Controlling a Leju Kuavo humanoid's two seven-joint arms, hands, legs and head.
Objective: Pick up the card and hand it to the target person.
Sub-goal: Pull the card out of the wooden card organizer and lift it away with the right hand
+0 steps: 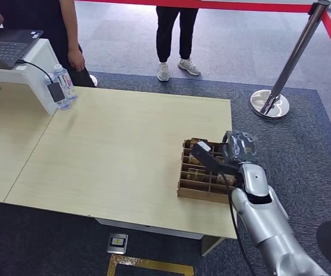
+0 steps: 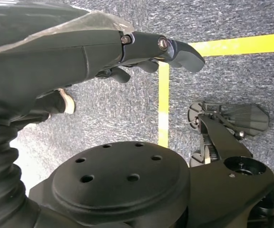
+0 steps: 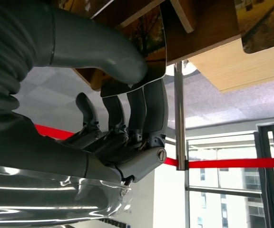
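While gripping a card (image 3: 142, 57), right hand (image 1: 238, 146) overhangs table edge (image 1: 231, 167).

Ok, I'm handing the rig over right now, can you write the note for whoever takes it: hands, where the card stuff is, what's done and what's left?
Right hand: over the brown compartmented wooden box at the table's near right corner, thumb and fingers pinching a dark glossy picture card at the box.
Left hand: hanging beside the robot above the grey carpet, holding nothing, fingers loosely extended.
More picture cards sit in the box's compartments.
People stand beyond the light wooden table: one at the black laptop, one farther back.
Done: card gripped.
Left: lift the card clear of the box and hand it to the target person.
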